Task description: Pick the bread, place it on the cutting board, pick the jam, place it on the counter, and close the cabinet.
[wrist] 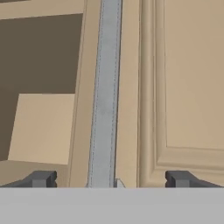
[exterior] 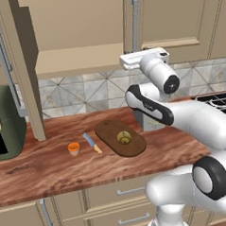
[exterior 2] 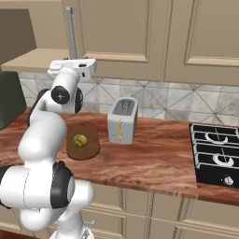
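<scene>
Brown oval cutting board (exterior: 120,138) lies on the counter (exterior: 52,168) with the bread (exterior: 123,138) on it; the jam (exterior: 73,148) stands nearby. Gripper (wrist: 111,179) spread wide, holding nothing, facing the cabinet (exterior: 72,32) door's handle (wrist: 104,109); left door open.

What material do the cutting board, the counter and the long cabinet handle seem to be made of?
The cutting board looks like dark brown wood with a matte finish, plain in colour. The counter looks like reddish wood, or a wood-look laminate: streaky grain, slight sheen. The cabinet handle looks like brushed grey metal, smooth and pale; painted plastic is possible too. The gripper stands open around it.
</scene>
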Tool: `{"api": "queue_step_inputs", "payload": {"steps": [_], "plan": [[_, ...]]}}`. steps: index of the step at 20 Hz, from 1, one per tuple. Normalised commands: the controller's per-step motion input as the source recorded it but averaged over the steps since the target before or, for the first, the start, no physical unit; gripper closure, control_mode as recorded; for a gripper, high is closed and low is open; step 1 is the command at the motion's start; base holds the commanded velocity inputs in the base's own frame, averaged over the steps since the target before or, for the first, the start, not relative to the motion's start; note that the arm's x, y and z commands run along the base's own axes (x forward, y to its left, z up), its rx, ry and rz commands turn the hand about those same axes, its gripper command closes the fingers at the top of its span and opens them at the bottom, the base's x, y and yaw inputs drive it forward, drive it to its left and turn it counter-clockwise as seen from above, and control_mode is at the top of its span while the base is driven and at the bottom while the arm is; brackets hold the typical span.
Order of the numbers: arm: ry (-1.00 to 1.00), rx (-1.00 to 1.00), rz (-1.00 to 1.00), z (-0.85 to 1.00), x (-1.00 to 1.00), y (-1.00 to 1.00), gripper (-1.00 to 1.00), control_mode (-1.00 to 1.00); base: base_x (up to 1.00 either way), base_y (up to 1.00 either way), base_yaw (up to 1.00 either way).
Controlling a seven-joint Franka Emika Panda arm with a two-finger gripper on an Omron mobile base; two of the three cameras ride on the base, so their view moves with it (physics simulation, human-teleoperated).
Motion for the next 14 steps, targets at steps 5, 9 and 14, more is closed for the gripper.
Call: {"api": "queue_step_inputs", "payload": {"steps": [5,9,14], "plan": [[0.0,0.0,0.0,0.0,0.27,0.06,-1.0,-1.0,0.0,0.0,0.0],[0.0,0.0,0.0,0.0,0.24,0.05,-1.0,-1.0,0.0,0.0,0.0],[0.0,0.0,0.0,0.0,0.12,0.03,-1.0,-1.0,0.0,0.0,0.0]]}}
